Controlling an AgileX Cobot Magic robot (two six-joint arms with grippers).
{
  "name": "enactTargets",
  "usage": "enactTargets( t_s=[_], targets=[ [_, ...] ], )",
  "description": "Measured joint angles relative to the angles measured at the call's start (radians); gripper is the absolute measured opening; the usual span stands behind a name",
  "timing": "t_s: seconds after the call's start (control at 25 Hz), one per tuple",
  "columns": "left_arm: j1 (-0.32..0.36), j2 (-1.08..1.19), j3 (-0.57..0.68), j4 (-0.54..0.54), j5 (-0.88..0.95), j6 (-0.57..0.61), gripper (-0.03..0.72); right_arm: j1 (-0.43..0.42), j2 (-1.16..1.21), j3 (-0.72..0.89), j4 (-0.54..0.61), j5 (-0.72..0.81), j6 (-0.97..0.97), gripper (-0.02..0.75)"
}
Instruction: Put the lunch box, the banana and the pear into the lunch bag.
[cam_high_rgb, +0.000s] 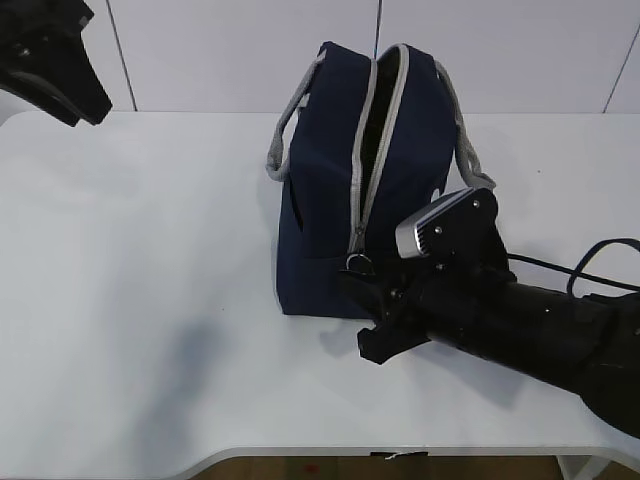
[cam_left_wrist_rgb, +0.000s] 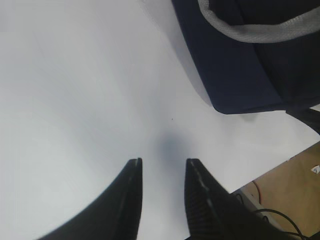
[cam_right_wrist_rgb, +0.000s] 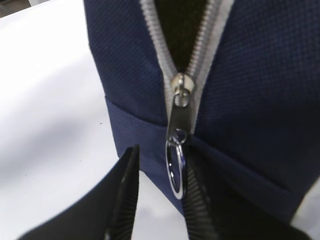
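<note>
right now the right gripper (cam_right_wrist_rgb: 160, 192) has its two black fingers partly apart at the near end of the lunch bag (cam_high_rgb: 330, 200), with the metal ring pull (cam_right_wrist_rgb: 175, 170) hanging in the gap between them, lying against the right-hand finger (cam_right_wrist_rgb: 200, 200); whether they actually pinch it, i cannot tell. above the ring, the grey zipper (cam_right_wrist_rgb: 182, 65) splits open into a dark slot running along the bag's top. the bag stands upright in the middle of the white table (cam_high_rgb: 150, 300), its grey handles (cam_high_rgb: 285, 135) drooping on either side. far off at the upper left, the left gripper (cam_left_wrist_rgb: 162, 192) hangs above bare tabletop, jaws parted with nothing between them, the bag's corner off to one side.
</note>
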Motion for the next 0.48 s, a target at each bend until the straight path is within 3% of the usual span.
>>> enactTargets(
  t_s=[0.48],
  targets=[
    [0.000,0.000,0.000,0.000,0.000,0.000,0.225,0.000,0.000,0.000,0.006,0.000,0.000,0.239]
  ],
)
